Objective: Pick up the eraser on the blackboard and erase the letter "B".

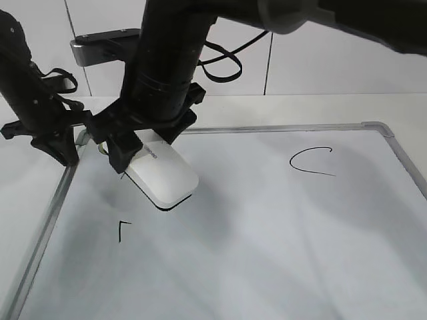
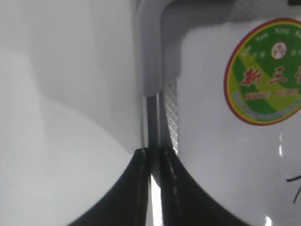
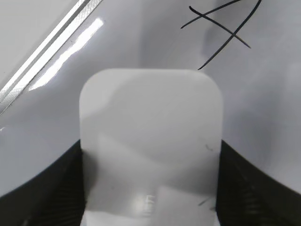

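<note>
The white eraser (image 1: 167,177) lies flat on the blackboard (image 1: 267,233), upper left. My right gripper (image 1: 143,150) is shut on it; in the right wrist view the eraser (image 3: 150,113) fills the space between the jaws (image 3: 150,155). No whole letter "B" shows; a short angular black stroke (image 1: 121,230) sits below the eraser. The "A" (image 3: 221,33) lies just beyond the eraser's far end. The "C" (image 1: 310,162) is at the right. My left gripper (image 1: 67,157) is shut on the board's grey frame (image 2: 154,122), near the green sticker (image 2: 265,70).
The board's grey frame runs along the left (image 1: 40,240) and round the far right corner (image 1: 380,127). The white table (image 1: 20,187) lies outside it. A black cable (image 1: 223,63) loops behind the right arm, before a white wall.
</note>
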Robot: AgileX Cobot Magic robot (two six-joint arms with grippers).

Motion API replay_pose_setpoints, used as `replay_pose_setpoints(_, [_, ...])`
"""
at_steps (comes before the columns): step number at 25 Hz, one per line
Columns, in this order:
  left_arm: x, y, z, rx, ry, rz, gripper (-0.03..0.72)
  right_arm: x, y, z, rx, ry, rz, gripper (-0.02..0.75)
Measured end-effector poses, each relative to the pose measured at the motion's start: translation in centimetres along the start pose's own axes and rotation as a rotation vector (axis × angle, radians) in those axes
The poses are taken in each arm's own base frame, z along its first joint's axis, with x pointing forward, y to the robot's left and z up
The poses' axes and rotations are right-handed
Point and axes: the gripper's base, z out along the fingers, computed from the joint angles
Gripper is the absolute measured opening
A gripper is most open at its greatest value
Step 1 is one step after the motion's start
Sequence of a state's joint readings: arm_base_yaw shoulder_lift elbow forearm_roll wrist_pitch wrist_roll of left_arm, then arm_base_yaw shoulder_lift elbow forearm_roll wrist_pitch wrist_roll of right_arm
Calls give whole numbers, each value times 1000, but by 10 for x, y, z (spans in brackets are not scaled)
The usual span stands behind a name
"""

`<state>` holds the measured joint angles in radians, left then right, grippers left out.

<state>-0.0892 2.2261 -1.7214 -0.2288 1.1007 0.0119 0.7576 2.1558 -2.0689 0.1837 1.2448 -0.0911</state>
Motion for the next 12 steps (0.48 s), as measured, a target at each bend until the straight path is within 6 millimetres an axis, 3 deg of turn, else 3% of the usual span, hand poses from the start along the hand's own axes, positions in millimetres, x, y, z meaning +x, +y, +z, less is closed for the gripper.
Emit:
replay_pose_setpoints(3, [0, 1, 0, 2, 0, -6, 28, 2, 11, 4, -8, 14, -21, 562])
replay_pose_setpoints(9, [0, 0, 0, 3, 2, -8, 28, 16, 53, 27, -31, 99, -112, 562])
replay_pose_setpoints(12, [0, 0, 0, 3, 0, -8, 28, 22, 59, 35, -22, 129, -158, 562])
